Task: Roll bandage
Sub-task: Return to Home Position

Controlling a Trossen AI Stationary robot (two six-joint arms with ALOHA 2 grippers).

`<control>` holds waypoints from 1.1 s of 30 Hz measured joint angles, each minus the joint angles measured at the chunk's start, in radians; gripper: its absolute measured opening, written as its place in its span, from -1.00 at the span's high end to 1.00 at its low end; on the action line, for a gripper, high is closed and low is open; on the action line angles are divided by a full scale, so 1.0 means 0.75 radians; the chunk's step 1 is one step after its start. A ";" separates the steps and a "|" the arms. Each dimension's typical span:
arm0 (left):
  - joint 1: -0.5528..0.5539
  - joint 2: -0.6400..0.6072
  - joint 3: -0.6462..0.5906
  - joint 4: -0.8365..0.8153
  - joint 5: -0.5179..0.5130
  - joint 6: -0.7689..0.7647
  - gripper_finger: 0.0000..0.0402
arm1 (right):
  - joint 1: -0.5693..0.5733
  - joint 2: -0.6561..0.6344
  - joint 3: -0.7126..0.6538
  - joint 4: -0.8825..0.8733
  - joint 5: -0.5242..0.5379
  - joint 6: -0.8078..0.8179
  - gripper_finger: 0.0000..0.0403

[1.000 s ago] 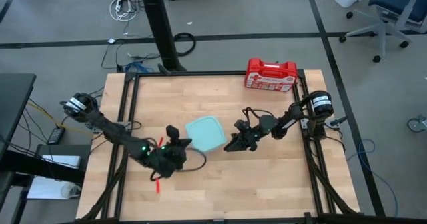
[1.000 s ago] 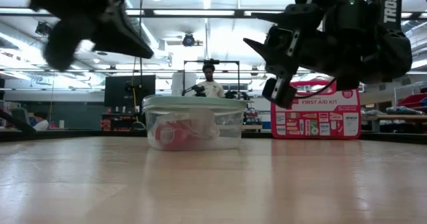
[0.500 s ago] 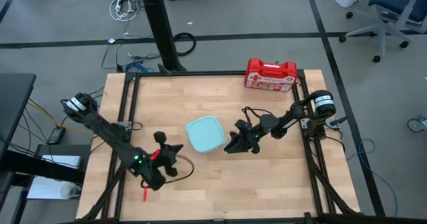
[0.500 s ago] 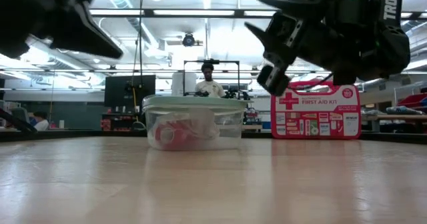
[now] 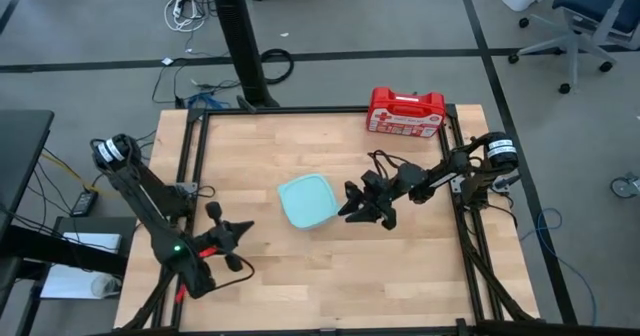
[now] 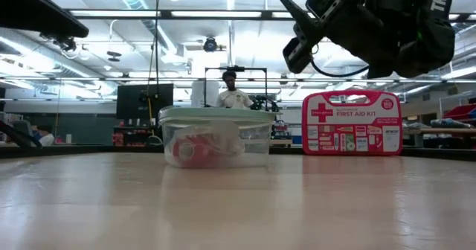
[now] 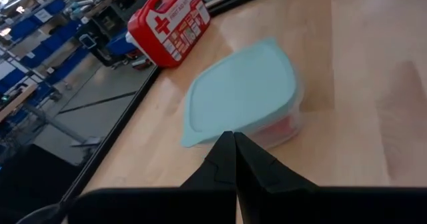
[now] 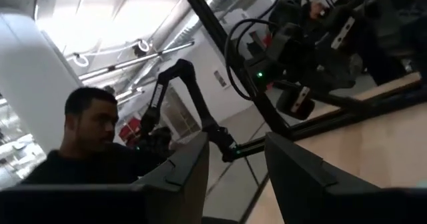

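The bandage (image 6: 187, 150) shows as a red bundle inside a clear container (image 6: 216, 140) with a pale teal lid (image 5: 307, 201) on top, mid-table. Through the container's wall it also shows red in the left wrist view (image 7: 279, 126). My left gripper (image 5: 243, 228) hangs shut and empty above the table's near left part, pointing at the container (image 7: 240, 94). My right gripper (image 5: 345, 206) hovers open just right of the container, raised above the table (image 6: 288, 28), with nothing between its fingers (image 8: 235, 164).
A red first-aid case (image 5: 405, 111) stands upright at the far right edge of the table. Bare wood lies near and right of the container. A person (image 6: 234, 95) sits in the room behind the table.
My left gripper has swung away from the container toward the table's near left corner, rolling as it went, and has stayed shut. My right gripper has risen a little and rolled about its own axis. The container has not moved.
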 joint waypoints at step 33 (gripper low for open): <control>-0.168 -0.427 -0.375 0.117 -0.059 -0.370 1.00 | 0.098 -0.417 -0.458 0.006 0.119 -0.365 0.26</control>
